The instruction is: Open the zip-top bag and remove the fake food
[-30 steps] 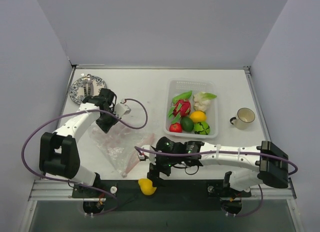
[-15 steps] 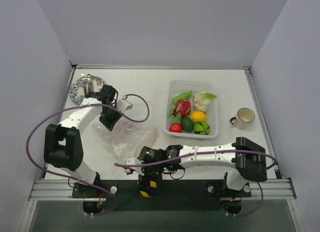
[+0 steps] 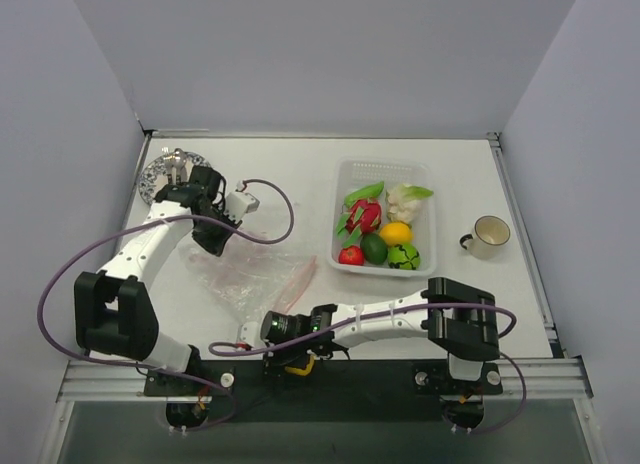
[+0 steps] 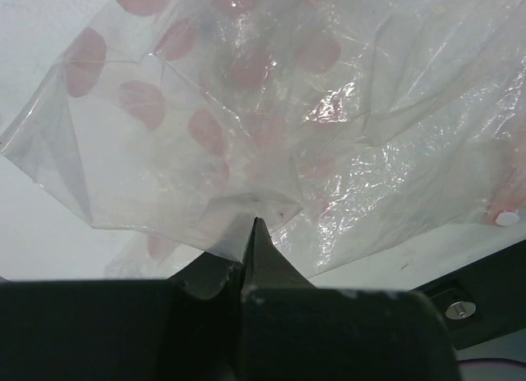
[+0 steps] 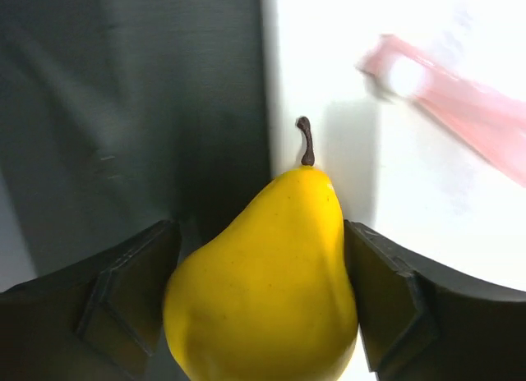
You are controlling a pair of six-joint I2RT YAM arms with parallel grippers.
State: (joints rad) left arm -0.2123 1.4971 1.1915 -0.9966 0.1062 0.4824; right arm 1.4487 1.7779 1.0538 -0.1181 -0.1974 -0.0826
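Zip-top bag (image 3: 255, 279) lies crumpled on the table (image 3: 290, 169) left of centre, the left gripper (image 4: 251, 233) clenched on a fold of its film — likely to pin it — while the right gripper (image 5: 261, 303) grasps a yellow pear (image 5: 267, 233) at the table's near edge, clear of it.

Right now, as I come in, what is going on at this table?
The left gripper is shut on a fold of the bag. The right gripper has its fingers against both sides of a yellow pear at the near edge of the table, not far from the bag's pink zip strip. The other fake food lies in the tray, outside the bag. No food shows inside the bag.
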